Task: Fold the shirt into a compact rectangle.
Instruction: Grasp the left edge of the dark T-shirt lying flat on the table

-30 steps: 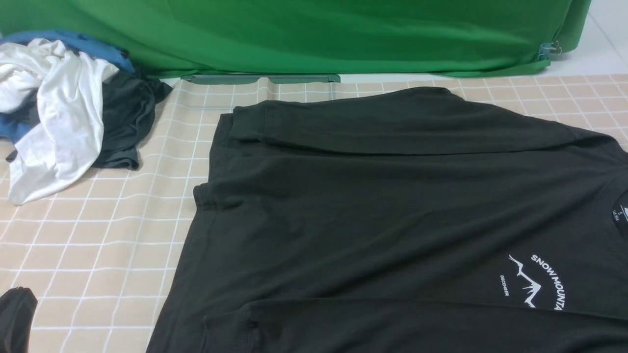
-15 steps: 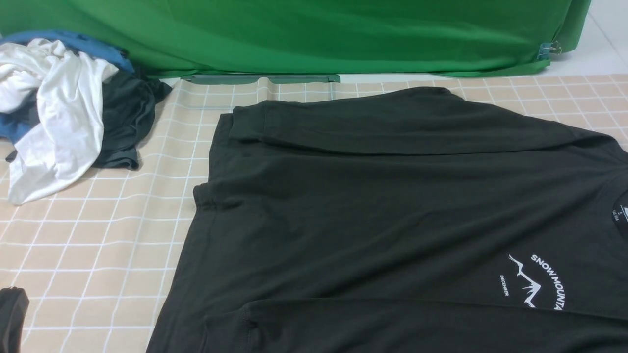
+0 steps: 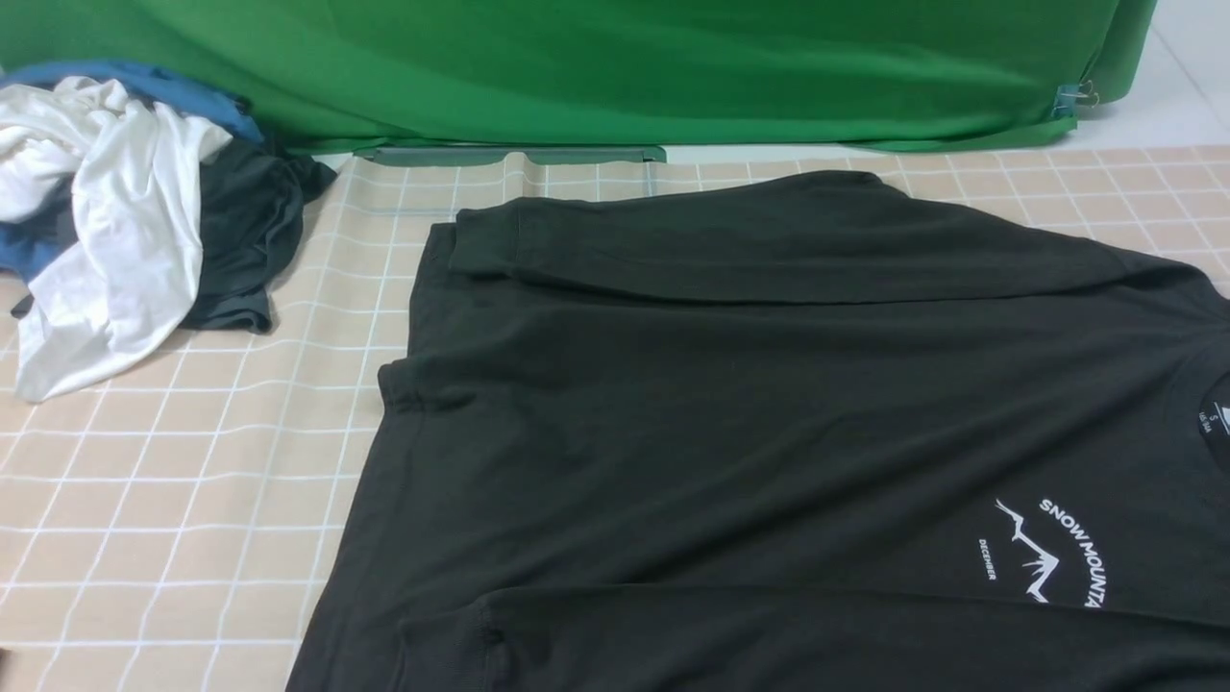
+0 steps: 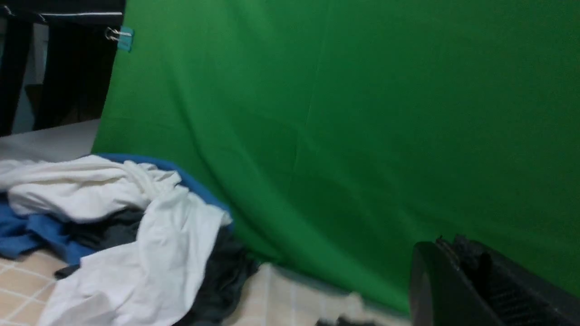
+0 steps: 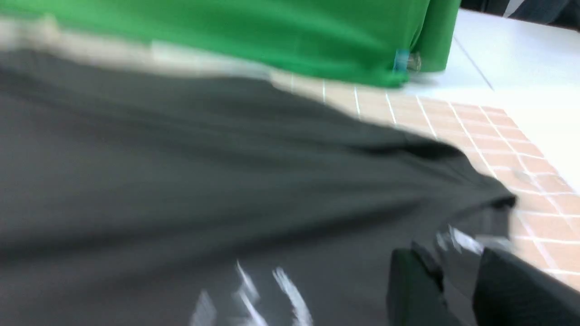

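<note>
The shirt (image 3: 750, 413) lies flat on the checked surface (image 3: 192, 500), its far and near edges apparently turned inward to narrow it for folding. Your left fingers (image 4: 435, 290), closed and empty, hang clear of it. Your right fingers (image 5: 412, 290) stand partly apart, well above the cloth, gripping nothing visible.

- Green backdrop (image 3: 673, 67) drapes across top of frame, soft folds.
- Blue clip (image 3: 1067, 96) on its edge, upper right.
- Beige cloth (image 3: 192, 481), white grid, lower left.
- White surface (image 3: 1187, 86), far upper right.
- Light even.
</note>
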Robot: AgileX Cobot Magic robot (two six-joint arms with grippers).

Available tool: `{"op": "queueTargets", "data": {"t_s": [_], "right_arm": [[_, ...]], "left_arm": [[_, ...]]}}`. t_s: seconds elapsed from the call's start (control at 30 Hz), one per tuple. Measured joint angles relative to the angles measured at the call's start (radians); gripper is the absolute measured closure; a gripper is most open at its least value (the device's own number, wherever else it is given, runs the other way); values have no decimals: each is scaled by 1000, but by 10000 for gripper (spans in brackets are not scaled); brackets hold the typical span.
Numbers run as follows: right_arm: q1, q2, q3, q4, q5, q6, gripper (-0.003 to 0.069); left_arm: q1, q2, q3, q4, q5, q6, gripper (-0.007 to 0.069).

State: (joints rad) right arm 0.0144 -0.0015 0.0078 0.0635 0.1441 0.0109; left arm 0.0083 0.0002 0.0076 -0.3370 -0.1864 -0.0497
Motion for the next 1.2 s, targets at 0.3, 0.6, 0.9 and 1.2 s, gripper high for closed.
{"op": "queueTargets", "data": {"t_s": [0.3, 0.6, 0.9, 1.2], "right_arm": [[2, 0, 0, 76, -263, 430, 412], [22, 4, -96, 64, -291, 476, 516], [153, 412, -719, 45, 390, 86, 622], [284, 763, -835, 50, 710, -38, 617]], "left_arm": [[0, 0, 0, -37, -365, -203, 602], [1, 181, -387, 224, 119, -503, 602], [1, 792, -813, 56, 1002, 55, 602], [-201, 1200, -719, -7, 1004, 188, 609]]}}
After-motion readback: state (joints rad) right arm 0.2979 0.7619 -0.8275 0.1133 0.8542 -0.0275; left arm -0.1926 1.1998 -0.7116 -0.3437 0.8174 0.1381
